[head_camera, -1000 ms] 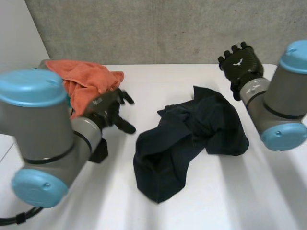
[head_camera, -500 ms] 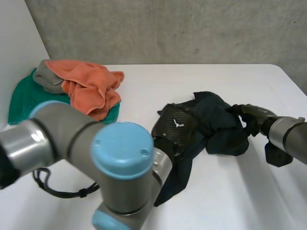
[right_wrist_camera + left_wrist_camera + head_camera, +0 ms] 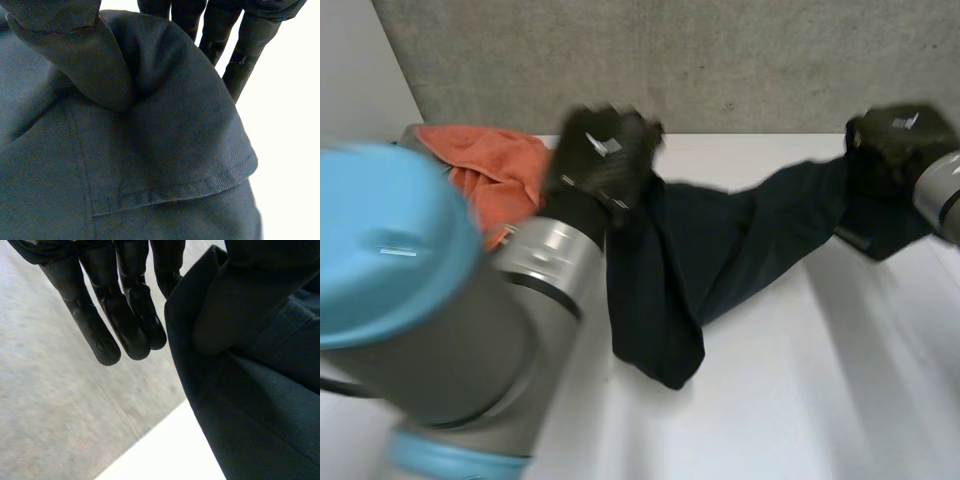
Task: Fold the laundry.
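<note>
You're looking at a dark garment (image 3: 150, 150) of matt, twill-weave cloth with a stitched hem; the orange towel (image 3: 480, 160) seems nubbly terry, the tabletop (image 3: 800, 400) smooth, matt.

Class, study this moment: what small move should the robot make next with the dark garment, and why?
Probably lift both hands a little higher. The dark garment spans from the left hand to the right hand, but its hanging part reaches down to the table, so it cannot yet be laid flat.
</note>
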